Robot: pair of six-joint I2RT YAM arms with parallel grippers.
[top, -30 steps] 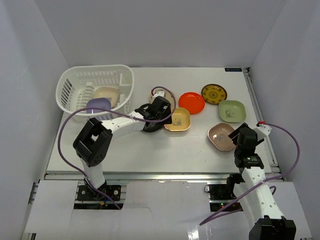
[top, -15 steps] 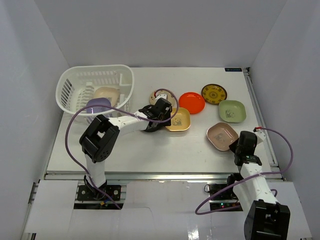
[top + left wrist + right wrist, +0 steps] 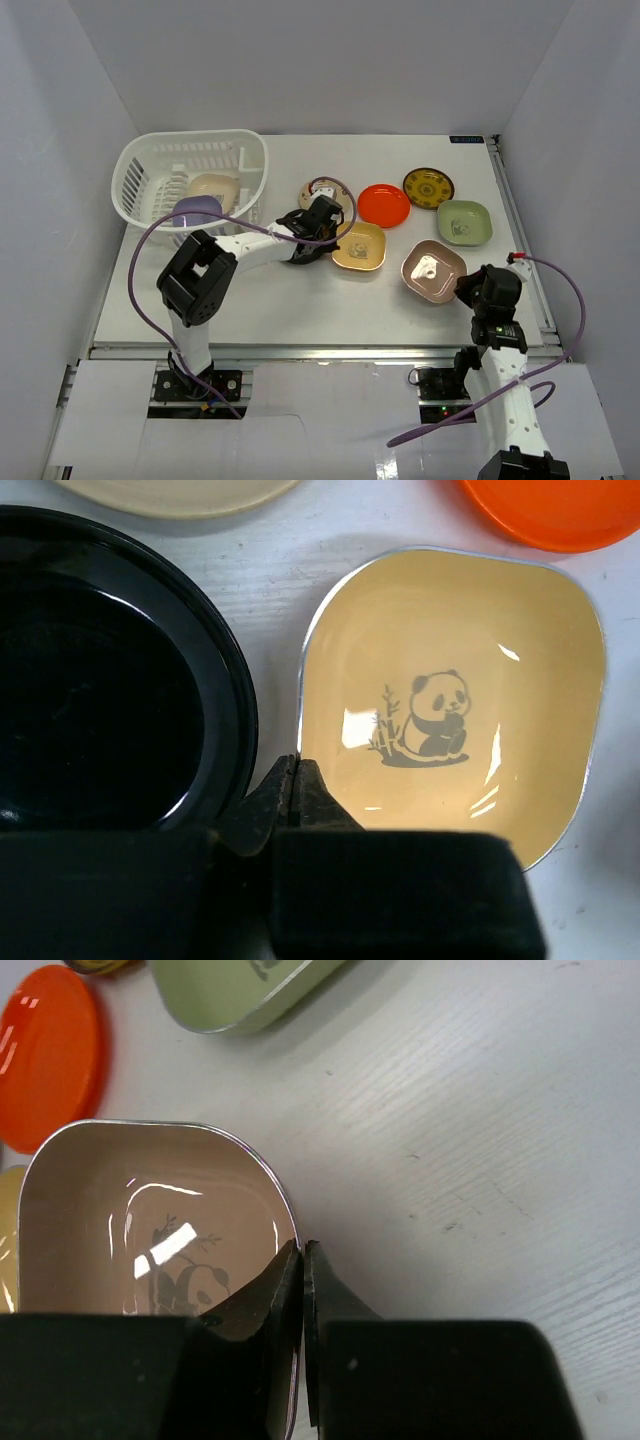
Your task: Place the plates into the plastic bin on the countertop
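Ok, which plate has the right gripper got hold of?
The pink rounded-square panda plate: the right gripper is shut on its rim. The light green plate beyond it lies free.

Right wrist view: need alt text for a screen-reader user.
The right gripper is closed on the rim of a pink plate, rounded-square with a panda print, with bare white countertop to its right. An orange plate lies at upper left and a light green plate is cut off by the top edge.
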